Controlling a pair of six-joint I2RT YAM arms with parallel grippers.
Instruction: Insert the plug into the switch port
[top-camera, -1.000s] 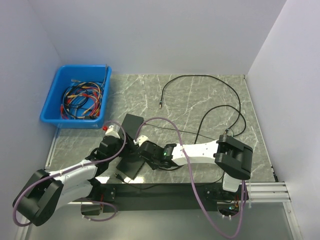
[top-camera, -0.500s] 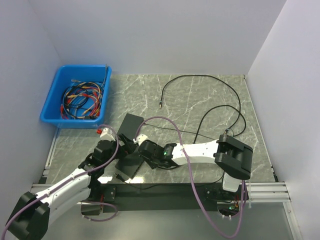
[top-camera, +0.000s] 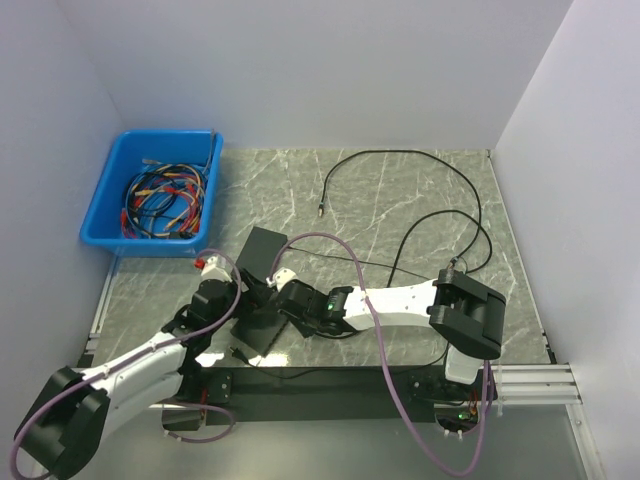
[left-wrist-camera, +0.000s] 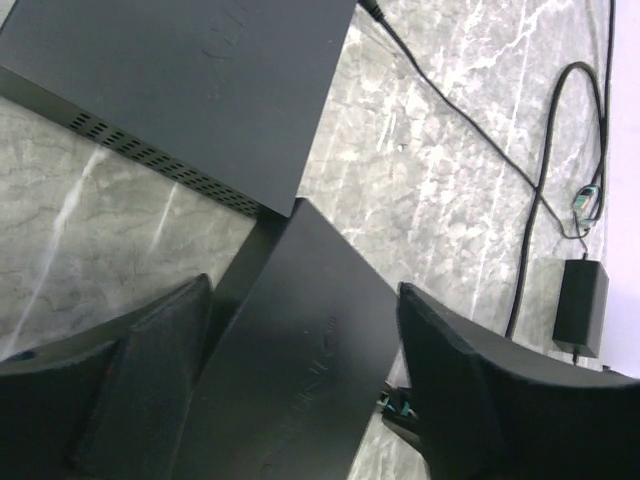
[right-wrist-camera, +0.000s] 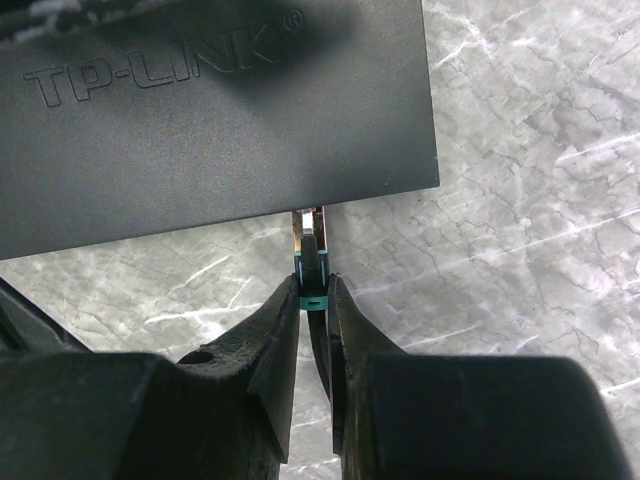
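Observation:
The black TP-LINK switch (right-wrist-camera: 220, 110) lies flat near the table's front edge (top-camera: 258, 335). My right gripper (right-wrist-camera: 315, 290) is shut on the plug (right-wrist-camera: 312, 262), a clear connector with a teal boot. The plug's tip sits right at the switch's port edge; how deep it sits is hidden. My left gripper (left-wrist-camera: 305, 290) straddles the switch (left-wrist-camera: 300, 340) with both jaws wide, and narrow gaps show on both sides. Past its right finger the teal plug (left-wrist-camera: 392, 404) peeks out. From above, the left gripper (top-camera: 245, 305) and right gripper (top-camera: 285, 298) face each other over the switch.
A second black box (top-camera: 265, 248) with vent holes (left-wrist-camera: 180, 80) lies just beyond the switch. A long black cable (top-camera: 400, 155) loops across the back of the table. A power adapter (left-wrist-camera: 582, 305) lies to the right. A blue bin (top-camera: 110, 185) of cables stands at the back left.
The left arm has drawn back a little toward the near edge, and its jaws now stand around the switch. The right gripper and plug have not moved.

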